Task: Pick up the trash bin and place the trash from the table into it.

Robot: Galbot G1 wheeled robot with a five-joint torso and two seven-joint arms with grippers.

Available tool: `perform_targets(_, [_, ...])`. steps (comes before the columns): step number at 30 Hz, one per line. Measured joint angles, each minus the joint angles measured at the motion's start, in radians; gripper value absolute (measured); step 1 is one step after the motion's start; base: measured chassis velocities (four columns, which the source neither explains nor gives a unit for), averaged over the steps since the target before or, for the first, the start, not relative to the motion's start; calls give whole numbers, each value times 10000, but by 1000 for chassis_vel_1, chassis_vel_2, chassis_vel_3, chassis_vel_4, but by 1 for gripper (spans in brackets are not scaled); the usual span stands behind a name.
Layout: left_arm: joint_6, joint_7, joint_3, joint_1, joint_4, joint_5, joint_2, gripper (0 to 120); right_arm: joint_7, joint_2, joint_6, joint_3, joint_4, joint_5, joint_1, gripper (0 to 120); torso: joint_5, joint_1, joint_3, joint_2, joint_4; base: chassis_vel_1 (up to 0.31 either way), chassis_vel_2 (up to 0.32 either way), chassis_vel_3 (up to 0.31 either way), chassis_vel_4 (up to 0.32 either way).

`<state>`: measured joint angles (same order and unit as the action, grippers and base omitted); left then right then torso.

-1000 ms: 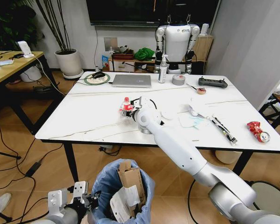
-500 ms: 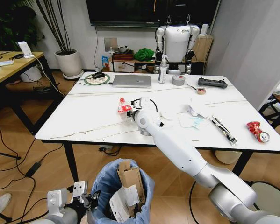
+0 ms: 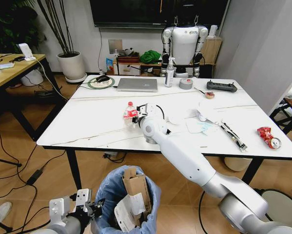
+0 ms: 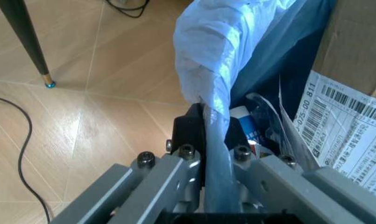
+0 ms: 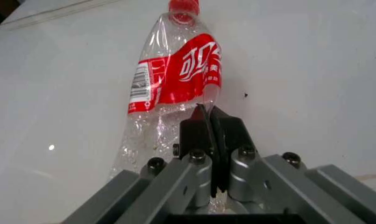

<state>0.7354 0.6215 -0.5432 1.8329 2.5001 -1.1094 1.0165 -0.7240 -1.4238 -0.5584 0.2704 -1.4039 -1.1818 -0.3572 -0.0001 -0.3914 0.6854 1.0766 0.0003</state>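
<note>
The trash bin [image 3: 111, 192], lined with a crinkled light-blue bag, stands low in front of the table's near edge and holds a brown cardboard box [image 3: 137, 187] and white papers. My left gripper [image 3: 85, 208] is shut on its bag rim [image 4: 203, 84]. On the white table [image 3: 97, 124] my right gripper [image 3: 139, 117] is shut on the clear plastic of a crushed red-labelled bottle [image 5: 175, 74], also seen as the bottle [image 3: 130, 113] near the table's middle. More trash lies to the right: white papers [image 3: 200, 126], a wrapper strip [image 3: 232, 133], a crushed red can [image 3: 269, 137].
At the table's far side stand a silver laptop [image 3: 137, 84], a spray bottle [image 3: 170, 72], a grey tape roll [image 3: 186, 83] and a black controller [image 3: 222, 86]. Another robot [image 3: 184, 41] stands behind the table. A wooden desk [image 3: 9, 68] is at the left, with cables on the floor.
The right gripper and the bottle in it have shifted slightly, the bottle tilting a little and coming back. The left gripper and the bin have not moved.
</note>
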Motion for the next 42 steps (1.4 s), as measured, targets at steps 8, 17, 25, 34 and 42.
perform_targets(8, [0,2,59,-134,0,-32,-9,0,-43,627,6,-91,-1698,-128,-209,0,0,0,0,0,-3,0,0,0,0])
perform_targets(17, [0,46,97,-292,0,-148,-37,0,73,1736,67,-547,-4770,-924,-837,0,2,3,-3,0,0,0,0,0,0])
perform_targets(25, [0,180,87,-385,0,-335,-110,0,1575,3974,105,-1461,-8147,-1729,-2313,0,3,4,-4,1,-5,0,0,0,0])
perform_targets(34, [1,289,161,-573,0,-431,-90,0,2500,5049,418,-2094,-9704,-720,-4791,0,2,5,-4,1,-4,0,0,0,0])
perform_targets(42, [0,596,16,-563,0,-662,97,0,3466,5103,872,-1746,-10324,196,-5785,0,0,4,-4,1,1,0,0,0,0])
